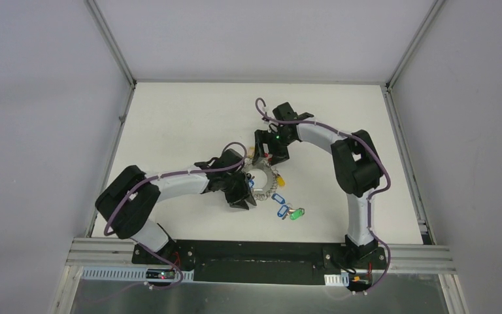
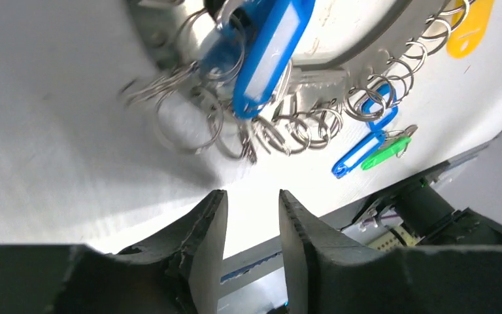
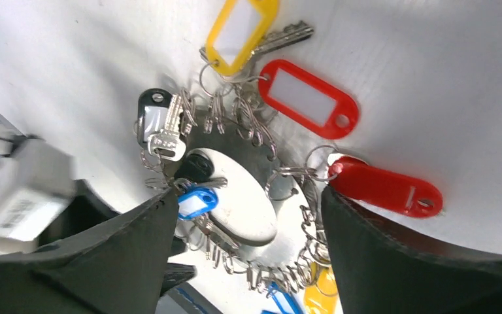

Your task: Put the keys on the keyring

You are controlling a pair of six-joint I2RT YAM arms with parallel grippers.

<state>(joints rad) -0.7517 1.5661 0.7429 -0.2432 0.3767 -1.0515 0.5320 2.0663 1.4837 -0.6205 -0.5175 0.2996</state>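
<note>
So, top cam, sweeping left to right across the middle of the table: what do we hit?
left gripper → keyring → loose blue-tagged key → green-tagged key → right arm's elbow

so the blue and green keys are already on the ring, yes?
No. The blue key and green key lie loose on the table, apart from the ring. The top view shows it.
</note>
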